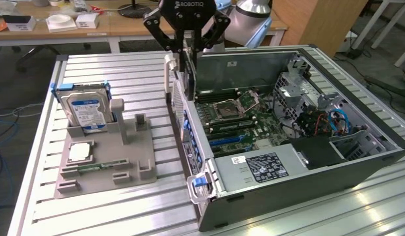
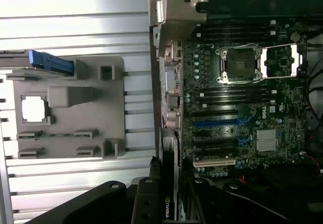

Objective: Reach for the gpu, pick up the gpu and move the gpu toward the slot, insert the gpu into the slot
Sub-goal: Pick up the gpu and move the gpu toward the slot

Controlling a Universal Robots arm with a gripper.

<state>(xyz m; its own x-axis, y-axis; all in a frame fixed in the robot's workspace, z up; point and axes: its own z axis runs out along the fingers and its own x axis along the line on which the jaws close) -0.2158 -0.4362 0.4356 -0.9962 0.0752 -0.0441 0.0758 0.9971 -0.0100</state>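
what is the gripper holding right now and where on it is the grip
The thin, flat, dark gpu card with a metal bracket at one end, held upright by its upper edge in the black gripper, above the open grey computer case.

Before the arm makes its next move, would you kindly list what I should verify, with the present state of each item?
1. Grip of the black gripper on the thin dark gpu card: ok, shut on it.
2. Card hanging upright: ok.
3. Card seated in the long blue motherboard slot: not ok; it hangs above the edge of the open grey computer case.
4. Blue slot free of obstructions: ok.
5. Card edge aligned with the slot: cannot tell.
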